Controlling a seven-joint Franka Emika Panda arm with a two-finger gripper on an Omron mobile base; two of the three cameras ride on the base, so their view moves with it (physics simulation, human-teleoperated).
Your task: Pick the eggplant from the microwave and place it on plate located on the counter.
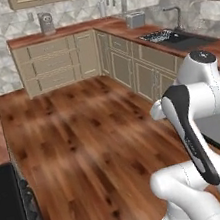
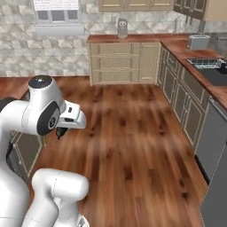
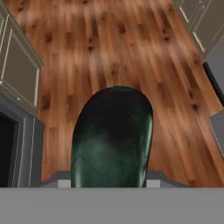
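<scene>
Eggplant (image 3: 112,140) pinched in the gripper (image 2: 62,131) above wood floor (image 3: 113,52); no legible writing.

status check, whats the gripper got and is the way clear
Gripper shut on the eggplant, carried over open wood floor. Counter with sink far ahead right. Plate not spotted. Nothing blocking.

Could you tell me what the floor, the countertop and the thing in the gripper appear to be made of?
The floor looks like polished wood planks: reddish-brown grain with soft sheen. The counter shows similar reddish-brown wood grain, possibly laminate. The eggplant, held in the shut gripper, has smooth, glossy, dark skin, like a waxy vegetable.
</scene>
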